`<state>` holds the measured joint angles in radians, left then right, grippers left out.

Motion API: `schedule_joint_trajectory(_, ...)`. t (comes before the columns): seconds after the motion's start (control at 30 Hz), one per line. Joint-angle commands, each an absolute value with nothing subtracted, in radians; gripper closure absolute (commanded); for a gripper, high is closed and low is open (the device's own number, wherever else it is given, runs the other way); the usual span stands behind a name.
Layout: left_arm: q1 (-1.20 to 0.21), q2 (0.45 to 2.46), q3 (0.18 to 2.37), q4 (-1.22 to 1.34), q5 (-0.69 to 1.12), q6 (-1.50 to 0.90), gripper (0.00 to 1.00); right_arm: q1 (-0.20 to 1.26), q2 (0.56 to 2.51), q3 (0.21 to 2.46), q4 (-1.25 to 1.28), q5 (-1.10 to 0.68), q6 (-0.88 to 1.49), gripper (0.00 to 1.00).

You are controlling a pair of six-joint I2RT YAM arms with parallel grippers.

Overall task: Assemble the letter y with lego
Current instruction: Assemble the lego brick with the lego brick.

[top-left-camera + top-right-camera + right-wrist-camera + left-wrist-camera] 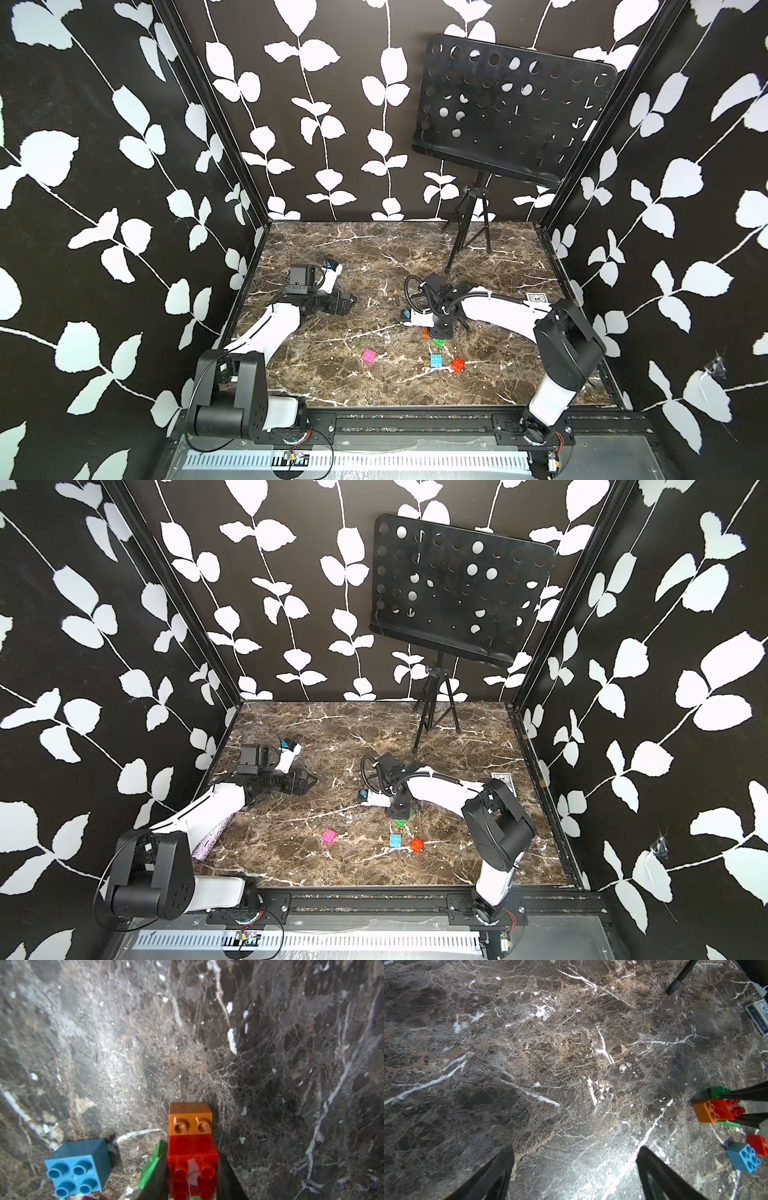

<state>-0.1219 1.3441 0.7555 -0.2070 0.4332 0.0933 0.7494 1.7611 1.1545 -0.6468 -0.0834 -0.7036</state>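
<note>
The right claw [192,1157] is seen clamped on a red brick [192,1147], which is seated across the green brick [152,1162], with the orange brick [190,1119] butted against it. The light blue brick [79,1165] is set near, a second red brick [457,365] just beside it, and the pink brick [369,356] apart on the worktop [374,257]. The left claw [575,1149] is held wide above the worktop, well apart from the bricks.

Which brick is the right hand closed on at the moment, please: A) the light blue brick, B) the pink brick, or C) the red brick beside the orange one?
C: in the right wrist view the right hand has a finger on each side of the red brick, which sits against the orange brick.
</note>
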Motion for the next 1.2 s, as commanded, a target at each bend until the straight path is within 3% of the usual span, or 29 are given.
schedule_joint_trajectory(0.0, -0.119, 1.324, 0.745, -0.196, 0.432, 0.08, 0.06, 0.77, 1.859, 1.138, -0.677, -0.095, -0.701, 0.91)
schedule_joint_trajectory(0.2, -0.114, 1.321, 0.749, -0.198, 0.406, 0.071, 0.05, 0.772, 1.899, 1.254, -0.681, -0.111, -0.753, 0.82)
schedule_joint_trajectory(0.53, -0.055, 1.307, 0.749, -0.201, 0.403, 0.07, 0.05, 0.778, 1.807, 1.305, -0.674, -0.141, -0.795, 0.53)
schedule_joint_trajectory(0.9, -0.01, 1.294, 0.749, -0.201, 0.399, 0.077, 0.05, 0.872, 1.758, 1.341, -0.627, -0.202, -0.932, 0.5)
schedule_joint_trajectory(1.17, 0.008, 1.284, 0.745, -0.202, 0.397, 0.08, 0.04, 0.964, 1.876, 1.418, -0.576, -0.305, -1.063, 0.49)
